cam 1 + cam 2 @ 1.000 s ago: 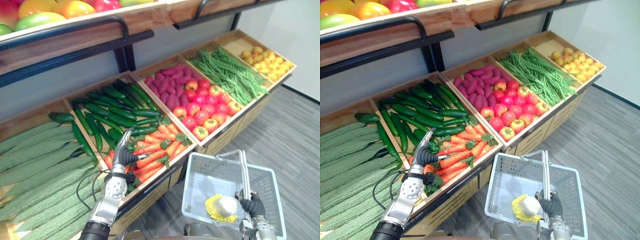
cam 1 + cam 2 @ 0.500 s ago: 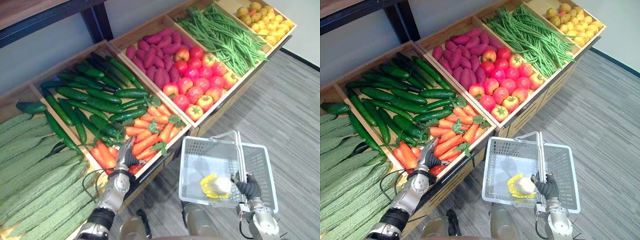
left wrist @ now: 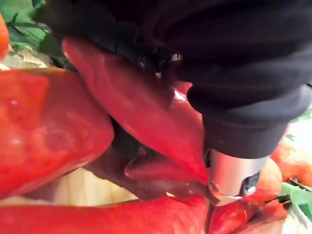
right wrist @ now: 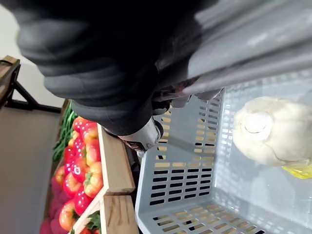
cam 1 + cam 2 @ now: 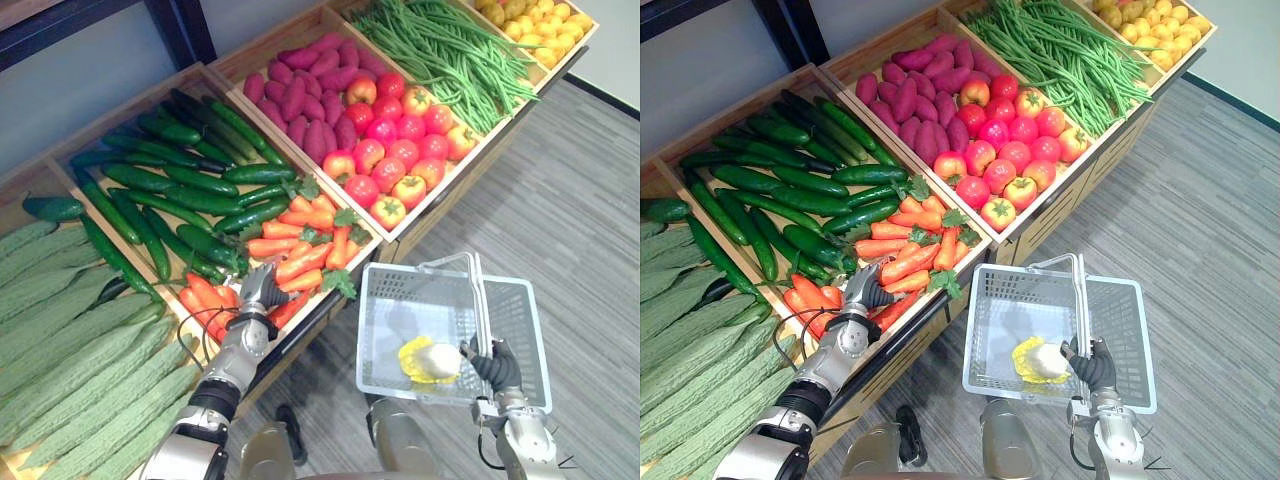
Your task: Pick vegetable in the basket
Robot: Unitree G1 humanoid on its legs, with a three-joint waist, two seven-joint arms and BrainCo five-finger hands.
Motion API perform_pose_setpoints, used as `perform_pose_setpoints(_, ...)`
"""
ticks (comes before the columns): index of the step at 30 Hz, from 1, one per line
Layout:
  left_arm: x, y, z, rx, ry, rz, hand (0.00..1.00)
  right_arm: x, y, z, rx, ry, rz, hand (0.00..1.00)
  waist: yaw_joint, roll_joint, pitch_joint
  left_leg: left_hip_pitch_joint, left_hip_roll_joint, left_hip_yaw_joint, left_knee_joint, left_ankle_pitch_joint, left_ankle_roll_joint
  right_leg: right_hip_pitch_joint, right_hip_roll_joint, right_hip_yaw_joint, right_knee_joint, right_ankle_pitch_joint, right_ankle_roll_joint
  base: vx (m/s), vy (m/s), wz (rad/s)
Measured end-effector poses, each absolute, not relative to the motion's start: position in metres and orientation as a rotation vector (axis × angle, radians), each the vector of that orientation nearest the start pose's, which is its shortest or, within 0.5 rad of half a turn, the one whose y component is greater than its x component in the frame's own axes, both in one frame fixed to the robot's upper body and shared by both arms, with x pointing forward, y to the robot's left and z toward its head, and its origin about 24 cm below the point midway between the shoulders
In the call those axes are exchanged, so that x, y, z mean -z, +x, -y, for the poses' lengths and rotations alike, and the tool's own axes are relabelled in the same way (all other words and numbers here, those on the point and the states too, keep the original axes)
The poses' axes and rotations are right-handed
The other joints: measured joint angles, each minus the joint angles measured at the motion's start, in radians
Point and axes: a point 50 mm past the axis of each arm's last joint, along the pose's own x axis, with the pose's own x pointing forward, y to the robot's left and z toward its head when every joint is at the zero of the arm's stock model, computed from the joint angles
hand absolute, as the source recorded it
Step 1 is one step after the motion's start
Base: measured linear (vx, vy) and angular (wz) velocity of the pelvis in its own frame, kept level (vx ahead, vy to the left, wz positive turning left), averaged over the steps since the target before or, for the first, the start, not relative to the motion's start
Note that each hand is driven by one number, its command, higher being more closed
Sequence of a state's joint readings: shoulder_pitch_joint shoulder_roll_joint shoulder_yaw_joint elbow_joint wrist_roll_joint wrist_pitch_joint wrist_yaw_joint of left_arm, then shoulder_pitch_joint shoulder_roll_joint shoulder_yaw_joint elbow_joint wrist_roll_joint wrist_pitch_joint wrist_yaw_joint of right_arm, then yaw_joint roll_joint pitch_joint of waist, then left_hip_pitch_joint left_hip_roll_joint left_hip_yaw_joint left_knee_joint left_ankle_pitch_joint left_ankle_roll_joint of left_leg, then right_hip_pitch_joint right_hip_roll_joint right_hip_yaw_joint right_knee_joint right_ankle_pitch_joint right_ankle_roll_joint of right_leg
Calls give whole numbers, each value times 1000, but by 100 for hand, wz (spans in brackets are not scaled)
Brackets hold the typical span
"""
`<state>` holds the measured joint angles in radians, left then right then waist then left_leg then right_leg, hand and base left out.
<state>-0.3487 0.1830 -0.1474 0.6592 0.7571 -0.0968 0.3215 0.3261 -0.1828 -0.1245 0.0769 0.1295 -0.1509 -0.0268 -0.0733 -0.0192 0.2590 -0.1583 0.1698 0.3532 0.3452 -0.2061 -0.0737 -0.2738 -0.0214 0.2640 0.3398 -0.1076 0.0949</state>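
Orange carrots [image 5: 300, 262] with green tops lie heaped in a wooden crate. My left hand [image 5: 262, 290] is down in the front of that pile, pressed among the carrots [image 3: 141, 112]; how it stands on them is hidden. To the right, lower than the crates, hangs a grey plastic basket [image 5: 400, 300]. My right hand [image 5: 492, 365] is shut on its handle [image 5: 478, 300]. A white and yellow vegetable [image 5: 430, 360] lies in the basket, and it also appears against the slotted basket wall [image 4: 185, 195] as a pale round vegetable [image 4: 273, 129].
Cucumbers [image 5: 190, 190] fill the crate behind the carrots, and ridged green gourds [image 5: 70, 350] lie at the left. Purple sweet potatoes [image 5: 300, 90], tomatoes [image 5: 400, 150], green beans [image 5: 450, 50] and yellow fruit [image 5: 530, 15] follow to the right. Grey plank flooring lies below.
The whole picture has tilted downward, so the upper shelf has left it. My left hand has sunk from above the carrots into the front of the pile. The right hand still holds the basket.
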Motion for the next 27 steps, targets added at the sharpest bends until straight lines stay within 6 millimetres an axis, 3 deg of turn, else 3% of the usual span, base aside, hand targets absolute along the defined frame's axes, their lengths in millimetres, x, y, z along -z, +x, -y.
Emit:
perform_pose_setpoints(9, -37, 299, -174, -171, 999, 105, 100, 10, 163, 233, 267, -57, -186, 100, -19, -5, 19, 37, -11, -6, -31, 15, -2, 33, -10, -13, -14, 0, 0, 13, 1, 3)
perform_pose_setpoints(14, -76, 293, -181, -334, 918, 267, 100, 11, 162, 232, 264, -47, -190, 100, -18, -5, 18, 56, -13, -3, -33, 14, -2, 50, -12, -14, -14, 0, 0, -9, -1, 0)
perform_pose_setpoints(21, -117, 258, -171, -450, 645, 474, 100, 17, 151, 234, 295, -32, -224, 100, -5, -8, 3, 82, -7, 13, -28, 12, -1, 81, -7, -6, -29, 4, 5, -25, -1, -3)
perform_pose_setpoints(27, -131, 239, -161, -454, 428, 562, 100, 23, 141, 232, 321, -9, -259, 100, 8, -10, -64, 92, 23, 55, 16, -20, -2, 82, 22, 37, -30, 10, 9, -1, 6, -26)
